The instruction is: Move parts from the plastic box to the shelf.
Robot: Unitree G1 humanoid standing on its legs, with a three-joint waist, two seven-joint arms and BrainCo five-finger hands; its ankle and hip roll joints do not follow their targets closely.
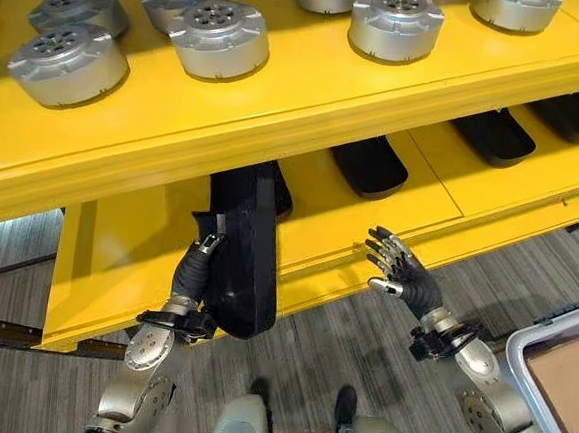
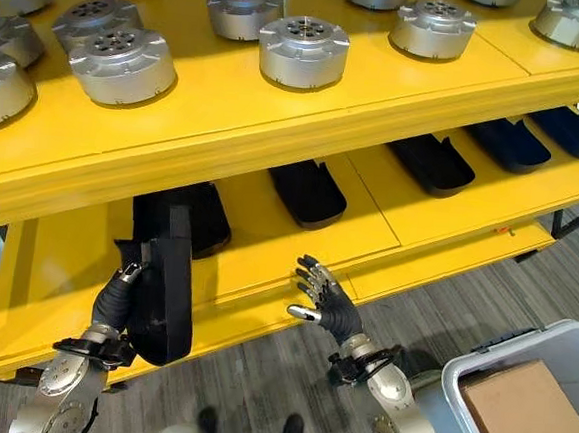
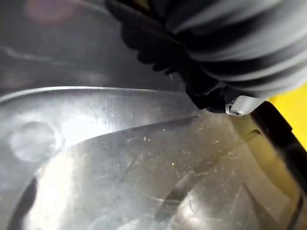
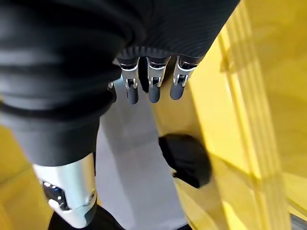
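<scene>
While the left hand grips a black part at the shelf, right hand fingers are released.

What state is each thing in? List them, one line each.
Left hand: holding a long black part.
Long black part: tilted up, at lower shelf's edge.
Right hand: open, empty.
Black parts on lower shelf: lying flat.
Silver round parts: sitting on upper shelf.
Plastic box: open.

Roughly thirteen silver round parts, five black trays, one plastic box
</scene>
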